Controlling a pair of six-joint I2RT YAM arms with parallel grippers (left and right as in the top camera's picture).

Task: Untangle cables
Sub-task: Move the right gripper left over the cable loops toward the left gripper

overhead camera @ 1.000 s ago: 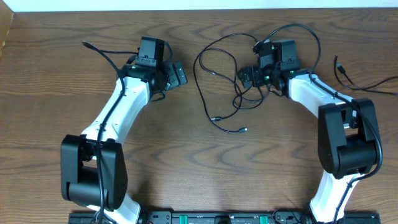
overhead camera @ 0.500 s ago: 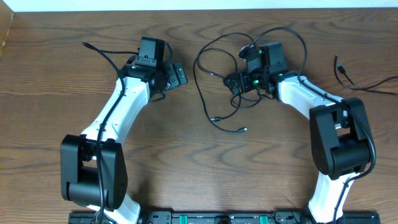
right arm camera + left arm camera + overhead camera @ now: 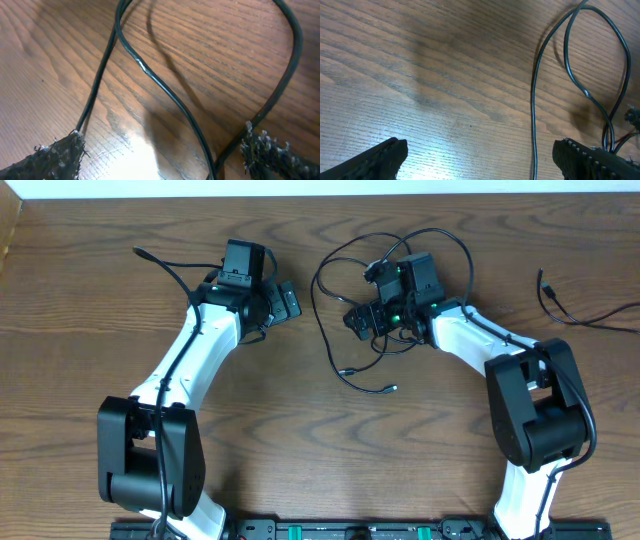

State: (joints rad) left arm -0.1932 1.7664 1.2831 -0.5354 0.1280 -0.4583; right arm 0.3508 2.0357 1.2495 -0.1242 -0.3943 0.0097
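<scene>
Cables (image 3: 532, 100), thin black rubbery cords, lie looped on the brown wooden table (image 3: 90, 340); they look light and floppy. Left gripper (image 3: 480, 157) gapes beside them, and right gripper (image 3: 160, 155) gapes astride two strands, so I'd pinch one strand partway along its length.

- From my overhead feed, the desk (image 3: 300, 440) fills nearly the whole picture: dark brown wood, with long wavy grain running left to right.
- On both wrist feeds I see the same wood up close, with a bright patch of glare near the lower edge of each view.
- A white strip (image 3: 320, 188) runs along the far edge of the desk; I cannot tell what it is.
- At the far left corner sits a slanted, lighter tan edge (image 3: 8, 230).
- A black rail (image 3: 340, 531) with small green marks lies along the near edge.
</scene>
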